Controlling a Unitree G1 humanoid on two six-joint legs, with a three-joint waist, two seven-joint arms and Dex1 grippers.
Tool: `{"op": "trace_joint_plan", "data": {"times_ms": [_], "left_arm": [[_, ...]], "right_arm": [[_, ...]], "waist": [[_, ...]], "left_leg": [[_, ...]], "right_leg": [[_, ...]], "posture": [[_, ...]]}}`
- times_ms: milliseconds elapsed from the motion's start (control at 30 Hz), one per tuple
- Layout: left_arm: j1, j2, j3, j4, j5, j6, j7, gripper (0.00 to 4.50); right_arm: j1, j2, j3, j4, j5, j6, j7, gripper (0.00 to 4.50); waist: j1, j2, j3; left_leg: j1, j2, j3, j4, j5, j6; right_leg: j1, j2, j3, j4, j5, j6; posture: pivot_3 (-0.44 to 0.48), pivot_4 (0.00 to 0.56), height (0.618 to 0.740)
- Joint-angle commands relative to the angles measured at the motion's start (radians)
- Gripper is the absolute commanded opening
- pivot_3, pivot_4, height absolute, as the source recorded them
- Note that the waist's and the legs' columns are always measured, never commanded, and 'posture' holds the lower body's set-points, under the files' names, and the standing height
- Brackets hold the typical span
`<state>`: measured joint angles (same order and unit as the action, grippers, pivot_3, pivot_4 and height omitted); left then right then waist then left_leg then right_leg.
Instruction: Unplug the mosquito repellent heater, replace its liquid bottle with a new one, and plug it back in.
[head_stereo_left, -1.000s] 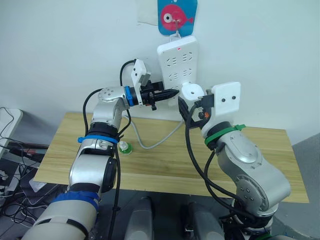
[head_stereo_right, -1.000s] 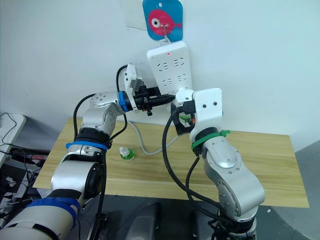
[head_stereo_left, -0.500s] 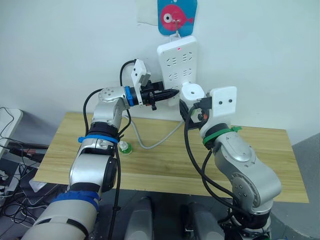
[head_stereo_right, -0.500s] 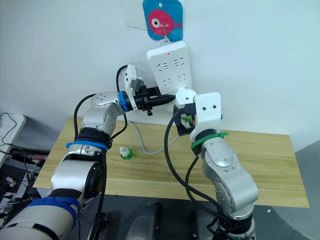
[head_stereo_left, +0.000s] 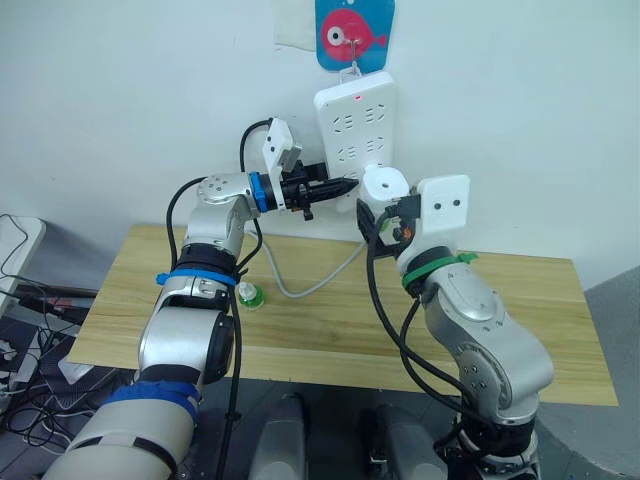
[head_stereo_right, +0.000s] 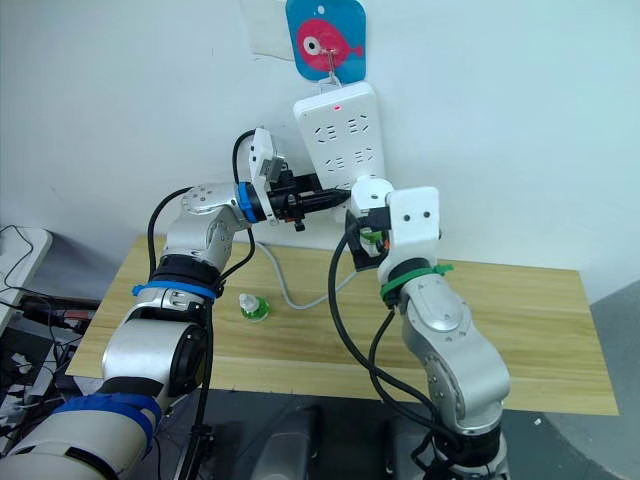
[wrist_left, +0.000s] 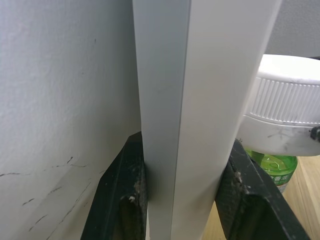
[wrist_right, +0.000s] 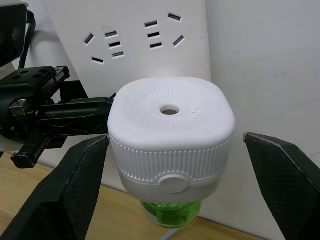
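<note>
The mosquito repellent heater (wrist_right: 170, 130), white with a centre hole, sits against the lower right of the white power strip (head_stereo_left: 352, 125) on the wall, and its green liquid bottle (wrist_right: 170, 220) hangs under it. My right gripper (wrist_right: 175, 142) is open, with one finger on each side of the heater and a gap on both sides. The left gripper (head_stereo_left: 340, 186) is shut on the strip's lower left edge, and its fingers (wrist_left: 125, 200) clamp the strip's two faces. Another small green bottle (head_stereo_left: 249, 295) with a white cap stands on the table.
The wooden table (head_stereo_left: 520, 310) stands against the white wall. A grey cable (head_stereo_left: 310, 285) runs from the strip down onto the table. A blue tag with a pink fish (head_stereo_left: 353, 35) hangs above the strip. Loose cables (head_stereo_left: 30, 300) lie off the table's left end.
My right arm has shifted slightly left and down. The heater, the strip and the left gripper have stayed where they were.
</note>
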<state>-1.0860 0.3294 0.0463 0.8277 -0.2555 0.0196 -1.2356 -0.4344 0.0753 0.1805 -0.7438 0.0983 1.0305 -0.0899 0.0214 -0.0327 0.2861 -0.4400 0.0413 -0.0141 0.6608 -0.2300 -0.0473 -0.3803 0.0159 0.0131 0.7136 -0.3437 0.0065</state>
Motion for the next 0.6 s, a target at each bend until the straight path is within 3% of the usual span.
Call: {"op": "trace_joint_plan", "data": {"times_ms": [33,167,267,333,600], "left_arm": [[-0.032,0.005,0.001,-0.004,0.005,0.010,0.022,1.32],[-0.036,0.004,0.000,0.000,0.007,0.009,0.024,1.32],[-0.035,0.005,0.000,0.004,0.008,0.007,0.023,1.32],[-0.033,0.006,-0.001,0.006,0.010,0.004,0.021,1.32],[-0.028,0.008,-0.004,-0.004,0.010,0.003,0.016,1.32]], "right_arm": [[0.006,0.015,0.000,-0.016,0.000,-0.035,0.000,4.50],[0.003,0.010,-0.001,-0.006,-0.005,-0.047,0.004,4.33],[0.000,0.005,0.001,-0.003,-0.003,-0.059,0.012,3.70],[-0.003,0.006,-0.001,0.002,0.001,-0.069,0.017,2.97],[-0.004,0.006,0.008,-0.001,0.003,-0.080,0.028,2.93]], "waist": [[0.000,0.000,0.000],[0.000,0.000,0.004],[0.000,0.000,0.005],[0.000,0.000,0.006],[0.000,0.002,0.009]], "left_leg": [[0.000,0.000,0.000,0.000,0.000,0.000],[0.000,0.000,0.000,0.000,0.000,0.000],[0.000,0.000,-0.001,0.000,0.000,0.000],[0.000,0.000,-0.001,0.000,0.000,0.000],[0.000,0.000,-0.001,0.000,0.001,0.001]], "right_leg": [[0.000,0.000,0.000,0.000,0.000,0.000],[0.000,0.000,0.000,0.000,0.000,0.000],[0.000,0.000,0.000,0.000,0.000,0.000],[0.000,0.000,0.000,0.000,0.000,0.000],[0.000,0.000,0.000,0.000,0.000,0.000]], "posture": [[0.078,0.317,0.740],[0.081,0.318,0.740],[0.080,0.324,0.740],[0.080,0.324,0.740],[0.086,0.312,0.740]]}}
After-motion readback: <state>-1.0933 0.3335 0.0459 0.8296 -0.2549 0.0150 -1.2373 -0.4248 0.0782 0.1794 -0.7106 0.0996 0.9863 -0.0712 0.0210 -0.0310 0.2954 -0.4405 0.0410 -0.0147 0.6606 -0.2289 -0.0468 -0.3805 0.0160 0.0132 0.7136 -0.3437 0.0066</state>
